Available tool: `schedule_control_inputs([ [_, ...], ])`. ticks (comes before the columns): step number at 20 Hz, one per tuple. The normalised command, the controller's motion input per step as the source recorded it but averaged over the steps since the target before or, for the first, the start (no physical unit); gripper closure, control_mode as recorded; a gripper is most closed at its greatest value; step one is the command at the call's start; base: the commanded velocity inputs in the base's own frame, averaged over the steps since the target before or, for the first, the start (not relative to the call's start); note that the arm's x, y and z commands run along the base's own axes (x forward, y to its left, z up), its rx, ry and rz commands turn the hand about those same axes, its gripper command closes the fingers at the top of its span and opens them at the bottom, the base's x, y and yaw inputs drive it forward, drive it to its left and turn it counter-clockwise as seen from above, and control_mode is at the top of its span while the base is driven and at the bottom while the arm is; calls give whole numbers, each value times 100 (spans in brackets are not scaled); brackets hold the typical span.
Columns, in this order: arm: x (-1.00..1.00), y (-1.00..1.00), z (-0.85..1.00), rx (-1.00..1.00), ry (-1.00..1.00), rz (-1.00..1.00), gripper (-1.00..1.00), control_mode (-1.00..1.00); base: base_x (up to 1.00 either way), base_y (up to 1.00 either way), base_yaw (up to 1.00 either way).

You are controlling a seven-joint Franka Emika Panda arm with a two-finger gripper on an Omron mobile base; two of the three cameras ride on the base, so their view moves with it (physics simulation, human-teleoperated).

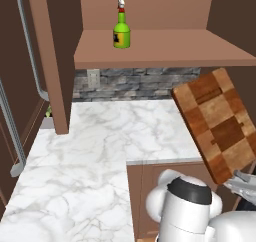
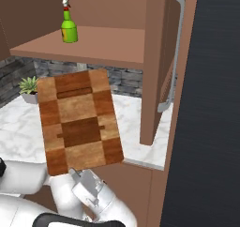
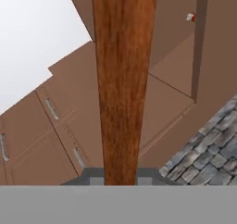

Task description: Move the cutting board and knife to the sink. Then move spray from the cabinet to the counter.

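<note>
Cutting board (image 2: pixel 79 123) was held edge-on by the claw (image 2: pixel 80 175), clamped at its lower edge, raised clear of the counter (image 1: pixel 90 151). Spray (image 1: pixel 121 31) sat on cabinet (image 1: pixel 160 46) shelf, above & beyond claw. Risk: w/ so narrow a pinch, board could pivot or slip if swung fast.

Checkered wooden cutting board (image 1: pixel 216 123), veined marble counter (image 1: pixel 90 156)

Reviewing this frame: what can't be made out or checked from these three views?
- Hand: one of its fingertips sits behind the cutting board's lower edge in the right base view; in the left base view the picture's right edge crops it.
- Spray: in the hand view a mere speck, cut by the cabinet panel.
- Spray label: too small to read.
- Counter: its right part lies behind the board in the left base view.
</note>
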Motion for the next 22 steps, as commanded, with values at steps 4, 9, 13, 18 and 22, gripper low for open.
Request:
schedule_control_inputs([
  [4,-11,0,23,0,-12,0,100,-100,0,0,0],
  [9,7,4,43,0,-9,0,100,-100,0,0,0],
  [13,6,36,31,0,-5,0,100,-100,0,0,0],
  [18,0,38,33,8,-9,0,100,-100,0,0,0],
  [22,0,20,35,19,-6,0,100,-100,0,0,0],
])
